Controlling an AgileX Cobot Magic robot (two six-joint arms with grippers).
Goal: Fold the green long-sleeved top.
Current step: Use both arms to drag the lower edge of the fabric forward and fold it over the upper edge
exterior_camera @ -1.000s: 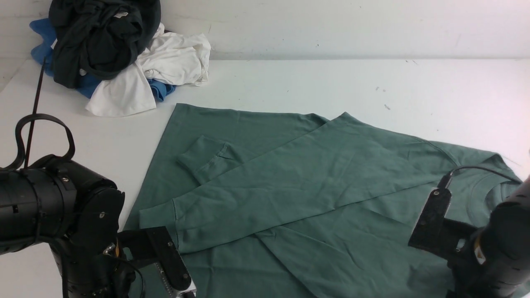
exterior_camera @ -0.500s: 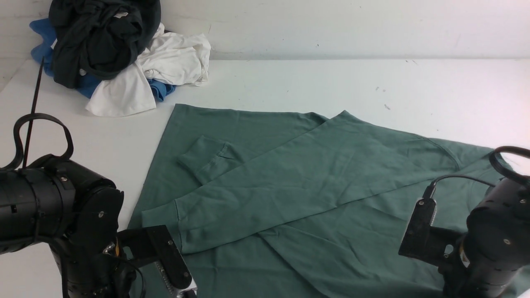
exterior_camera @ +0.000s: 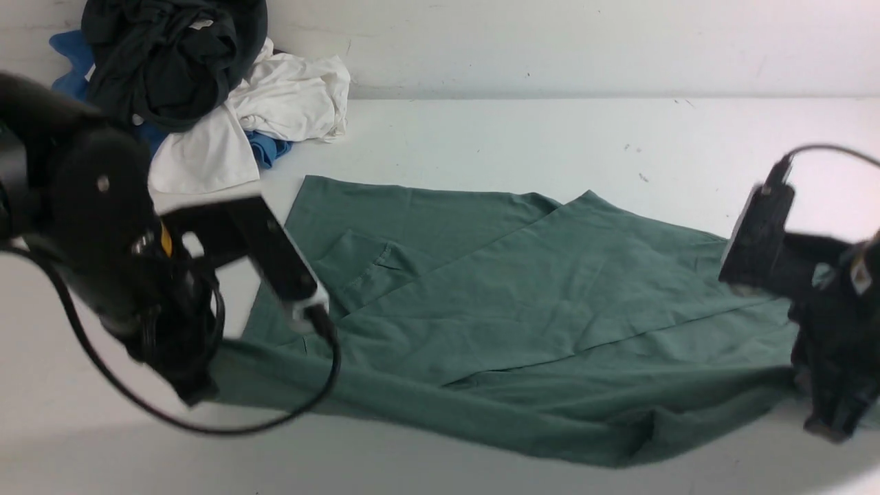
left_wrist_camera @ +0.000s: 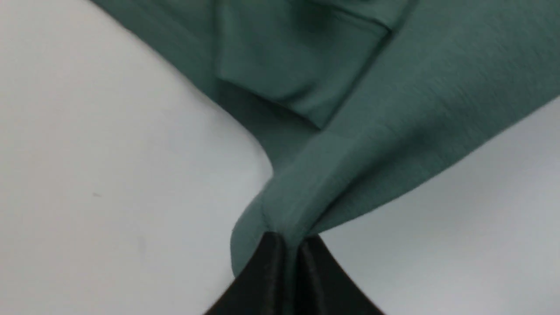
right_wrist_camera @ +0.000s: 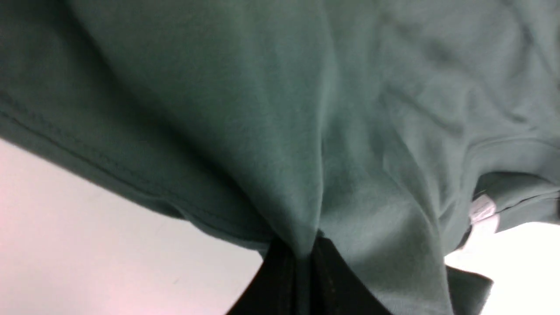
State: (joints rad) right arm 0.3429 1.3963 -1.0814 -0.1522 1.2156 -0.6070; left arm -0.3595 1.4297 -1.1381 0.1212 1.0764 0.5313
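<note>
- The left gripper [left_wrist_camera: 291,239] has its jaws pressed together on a pinch of fabric at the near left corner of the green long-sleeved top [exterior_camera: 522,302].
- The right gripper [right_wrist_camera: 306,247] likewise clamps a fold of the top at the neck end, with the white neck label [right_wrist_camera: 483,214] close by.
- Between the two grips, the near edge hangs raised off the table [exterior_camera: 522,137]. The far part lies flat, with the sleeves crossed over the body.
- The step in hand looks like folding the near side over.
- Next, both grips need to carry the edge forward evenly and lay it on the far half.
</note>
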